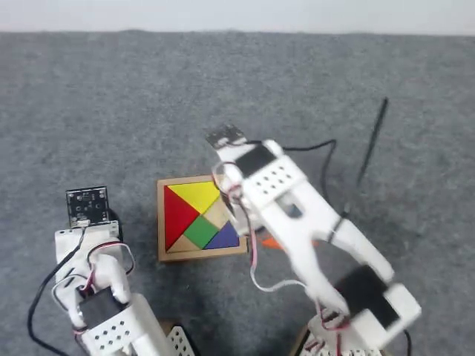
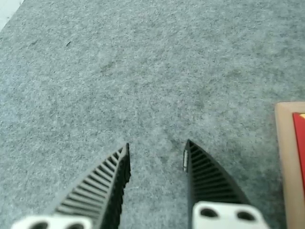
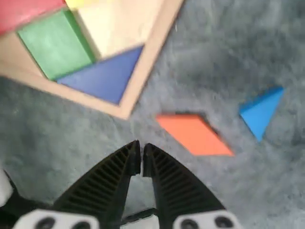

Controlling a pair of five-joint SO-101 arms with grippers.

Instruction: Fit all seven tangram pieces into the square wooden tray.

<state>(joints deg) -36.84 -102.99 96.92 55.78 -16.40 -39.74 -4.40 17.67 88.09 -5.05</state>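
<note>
1. The grey carpet point(image 1: 111, 96) covers the whole work surface, and everything sits on it.
2. The right arm point(image 1: 297, 215) leans over the far right corner of the wooden tray point(image 1: 160, 222). It hides part of the tray in the high view.
3. The tray lies between the two arms. It holds a red triangle point(image 1: 177, 216), a yellow triangle point(image 1: 197, 195), a green square point(image 1: 200, 231) and a dark blue triangle point(image 3: 107, 78).
4. A pale patch point(image 3: 119, 24) beside the green square may be an unpainted piece or bare tray floor. I cannot tell which.
5. The left gripper point(image 2: 157, 148) hangs over bare carpet, with the tray edge off to one side. Its fingers are spread apart and hold nothing.
6. The right gripper point(image 3: 141, 151) hovers just off the tray's corner. Its fingers are pressed together with nothing between them.
7. The orange parallelogram point(image 3: 194, 134) lies flat on the carpet near that corner, outside the tray. The light blue triangle point(image 3: 261, 112) lies a little beyond it, apart from it.
8. The step in hand looks like fetching the orange parallelogram (the nearer loose piece). To do it well, I would part the fingers first and come down squarely across its narrow width. The piece then needs turning so its slant matches the gap before it goes in flat.
9. There is no writing or label that I can read.
</note>
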